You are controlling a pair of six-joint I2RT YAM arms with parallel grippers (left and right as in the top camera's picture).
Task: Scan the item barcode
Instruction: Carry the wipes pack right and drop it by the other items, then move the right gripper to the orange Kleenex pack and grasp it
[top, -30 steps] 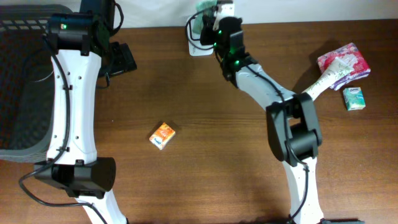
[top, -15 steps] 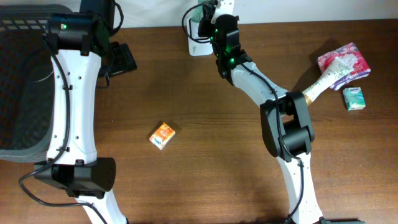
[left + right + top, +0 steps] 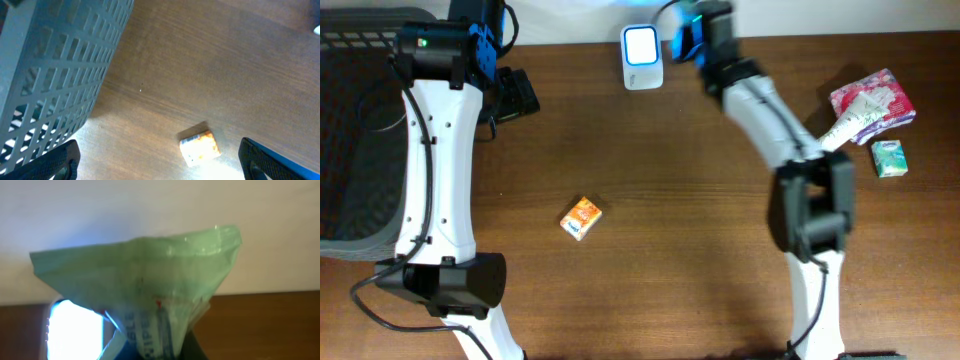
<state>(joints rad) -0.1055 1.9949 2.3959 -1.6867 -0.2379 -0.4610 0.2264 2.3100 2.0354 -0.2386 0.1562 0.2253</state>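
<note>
glossy plastic bag [image 3: 145, 275], matt wood tbl [image 3: 670, 210]

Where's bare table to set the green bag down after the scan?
For the green bag: biggest bare patch is mid-table wood between the orange box and the right arm, below the scanner. Also the wood right of that arm, below the small green box. Crowded: right edge by the pink pack; basket fills the left.

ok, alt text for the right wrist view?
A translucent green packet, pinched at its bottom by the right gripper, fills most of the frame against a white wall. The glowing scanner shows at lower left, on the brown table.
</note>
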